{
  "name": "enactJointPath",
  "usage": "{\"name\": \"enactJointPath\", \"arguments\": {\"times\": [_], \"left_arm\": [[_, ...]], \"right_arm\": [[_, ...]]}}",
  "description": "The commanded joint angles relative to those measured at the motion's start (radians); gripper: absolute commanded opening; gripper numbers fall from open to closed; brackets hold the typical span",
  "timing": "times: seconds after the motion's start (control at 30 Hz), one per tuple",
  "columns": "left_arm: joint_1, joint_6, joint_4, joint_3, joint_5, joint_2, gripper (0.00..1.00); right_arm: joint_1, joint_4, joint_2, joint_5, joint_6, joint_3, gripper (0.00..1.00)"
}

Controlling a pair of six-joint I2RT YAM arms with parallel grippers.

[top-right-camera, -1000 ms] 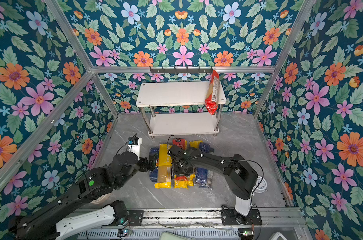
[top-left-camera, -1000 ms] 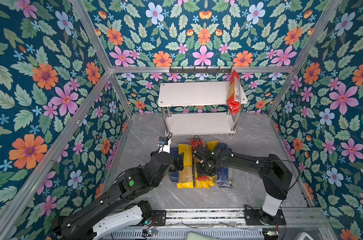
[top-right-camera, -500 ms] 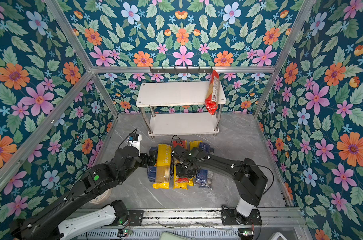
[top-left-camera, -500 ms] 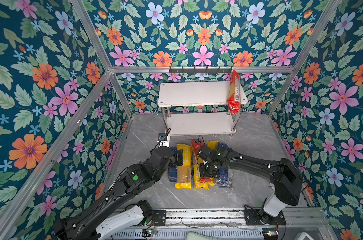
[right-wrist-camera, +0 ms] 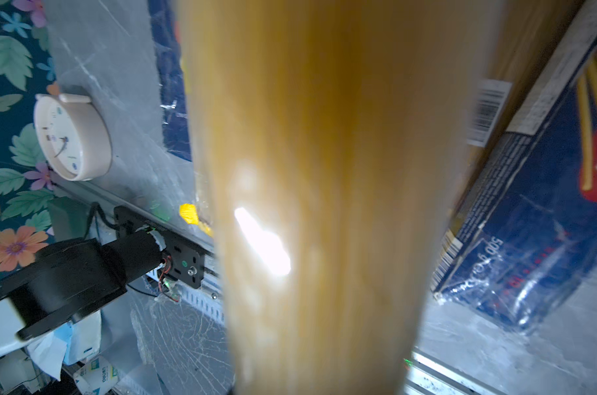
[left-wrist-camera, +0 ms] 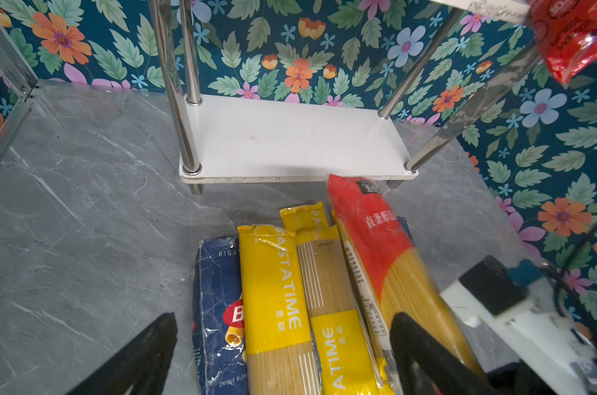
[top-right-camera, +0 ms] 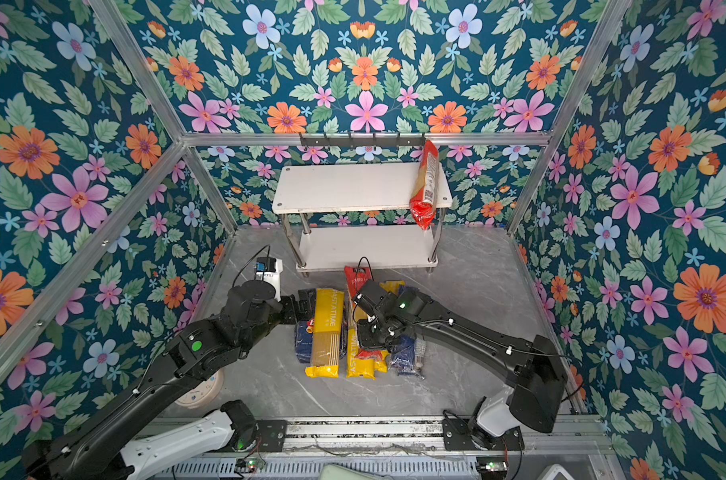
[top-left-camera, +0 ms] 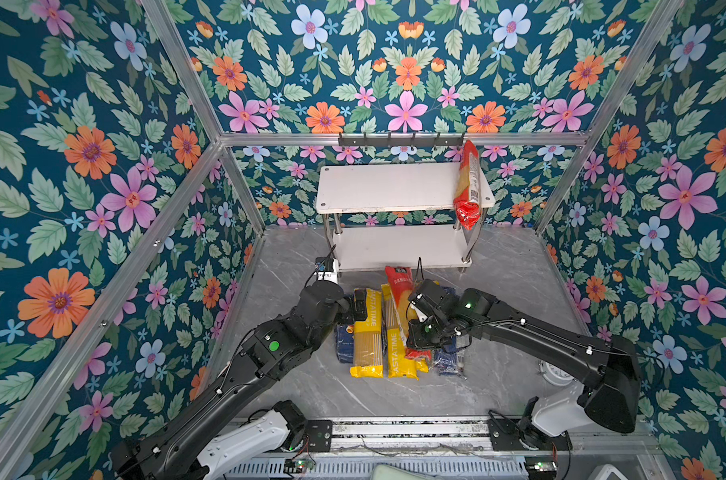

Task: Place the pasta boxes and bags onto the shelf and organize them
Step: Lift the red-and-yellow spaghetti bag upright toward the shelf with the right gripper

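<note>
A: Where does the red bag (top-left-camera: pixel 399 291) lie from the right gripper (top-left-camera: pixel 422 332)?

B: In its grip. The jaws are clamped across the bag close to its near end as it rests on the yellow bags (left-wrist-camera: pixel 327 273), on the near side of the shelf (top-left-camera: pixel 394 249).

A: And its long axis?

B: It runs near to far, with the far end just at the shelf's lower board. The right arm is the nearer one.

A: And the left gripper (left-wrist-camera: pixel 283 319)?

B: Its jaws are spread wide and empty, over the blue carton (left-wrist-camera: pixel 216 307), just left of the red bag.
</note>
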Motion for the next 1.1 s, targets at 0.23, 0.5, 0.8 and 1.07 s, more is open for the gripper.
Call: {"name": "enactJointPath", "arguments": {"times": [0.23,0.5,0.8,1.07], "left_arm": [[0.036,0.032,0.073,0.018,0.049,0.034,0.99],[0.066,0.046,0.134,0.037,0.087,0.091,0.99],[0.067,0.047,0.215,0.059,0.103,0.165,0.99],[0.067,0.032,0.289,0.119,0.148,0.244,0.99]], "right_arm": [[0.001,-0.09,-0.092,0.072,-0.112,0.153,0.13],[-0.017,-0.147,-0.119,0.092,-0.163,0.268,0.13],[-0.094,-0.171,-0.165,0.071,-0.23,0.345,0.13],[-0.145,-0.199,-0.165,0.07,-0.317,0.442,0.14]]}}
